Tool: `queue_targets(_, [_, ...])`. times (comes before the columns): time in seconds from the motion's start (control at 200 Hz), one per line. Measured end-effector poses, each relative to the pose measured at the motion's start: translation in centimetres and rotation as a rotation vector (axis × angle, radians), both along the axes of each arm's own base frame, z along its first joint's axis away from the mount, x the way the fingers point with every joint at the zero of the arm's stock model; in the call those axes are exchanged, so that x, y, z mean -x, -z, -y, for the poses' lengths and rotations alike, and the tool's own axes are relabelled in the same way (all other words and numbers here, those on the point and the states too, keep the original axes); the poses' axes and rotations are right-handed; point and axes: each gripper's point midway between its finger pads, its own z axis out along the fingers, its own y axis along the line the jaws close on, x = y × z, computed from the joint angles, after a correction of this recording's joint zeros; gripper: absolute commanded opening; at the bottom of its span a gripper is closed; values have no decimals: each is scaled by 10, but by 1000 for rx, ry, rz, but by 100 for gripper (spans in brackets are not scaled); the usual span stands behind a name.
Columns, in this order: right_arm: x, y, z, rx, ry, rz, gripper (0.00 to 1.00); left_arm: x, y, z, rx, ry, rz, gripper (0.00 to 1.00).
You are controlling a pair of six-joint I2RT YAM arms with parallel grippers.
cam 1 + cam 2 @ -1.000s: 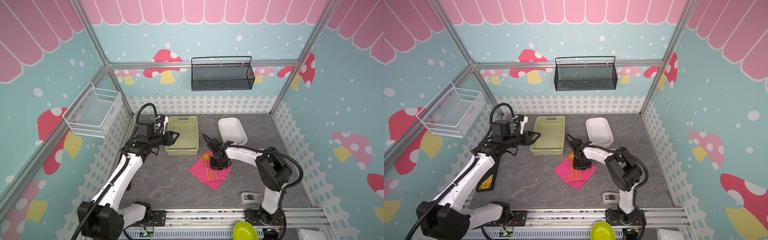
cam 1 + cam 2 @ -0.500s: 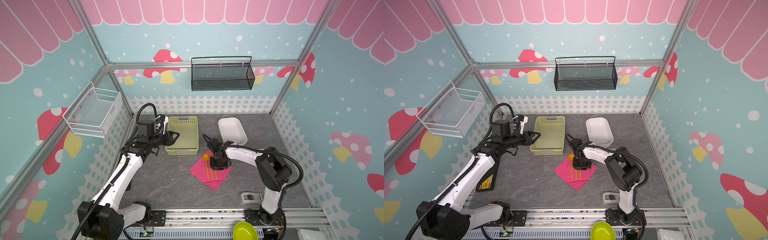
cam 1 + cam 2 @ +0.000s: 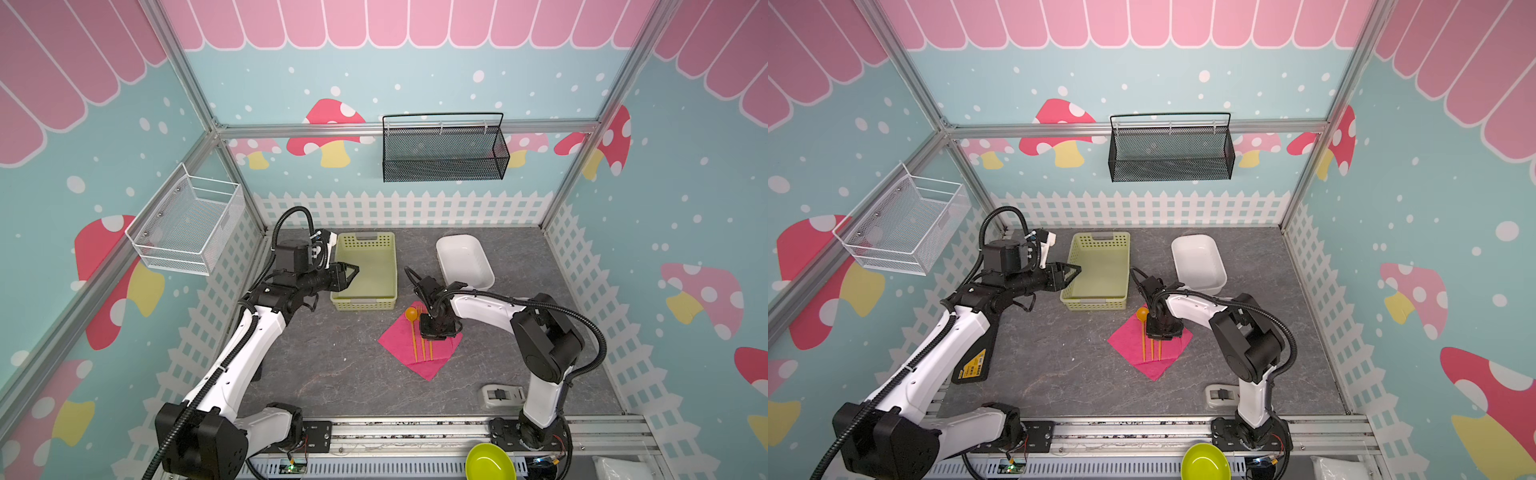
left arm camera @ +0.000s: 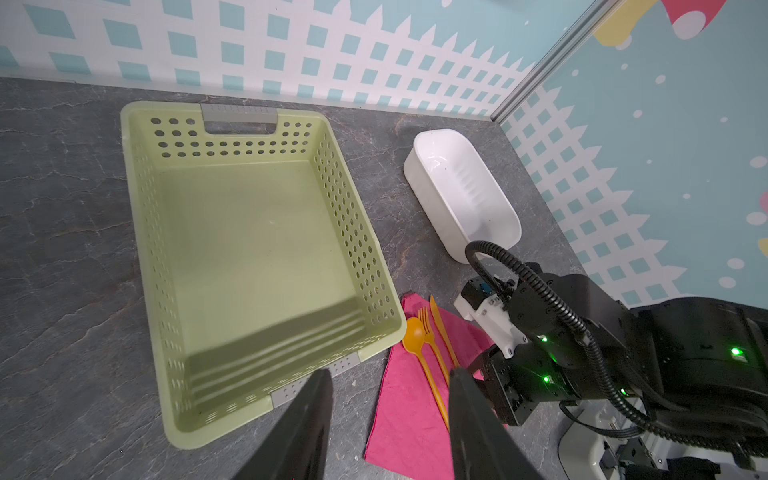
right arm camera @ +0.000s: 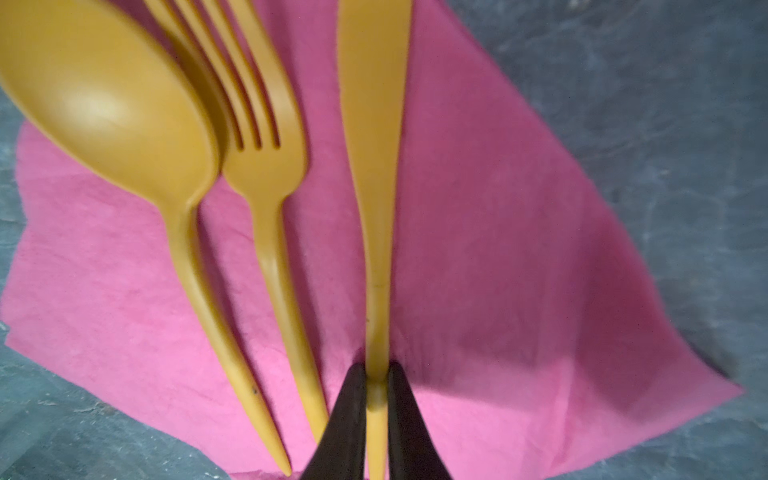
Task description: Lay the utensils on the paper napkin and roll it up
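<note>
While together on one napkin (image 5: 498,249), three utensils (image 5: 272,257): spoon (image 5: 104,108), fork (image 5: 266,174), knife (image 5: 374,124).

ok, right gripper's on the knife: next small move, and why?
Probably open the right gripper to release: its jaws pinch the knife handle, and the knife seems to lie on the paper napkin beside the fork and spoon, so placing looks done.

No text, brand or number legible anywhere. Only sign: yellow label (image 3: 974,365) on black panel (image 3: 990,337) just beside left arm (image 3: 934,361), seen in a top view. Dark print on label too small to read. Wrist views: no lettering.
</note>
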Motion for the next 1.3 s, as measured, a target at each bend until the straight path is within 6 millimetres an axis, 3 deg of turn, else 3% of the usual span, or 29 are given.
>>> queue_targets(0.685, [-1, -4, -3, -14, 10, 4, 10, 0, 0, 1, 2, 4, -1, 47])
queue_targets(1.301, [1, -4, -7, -28, 14, -3, 17, 0, 0, -1, 4, 0, -1, 47])
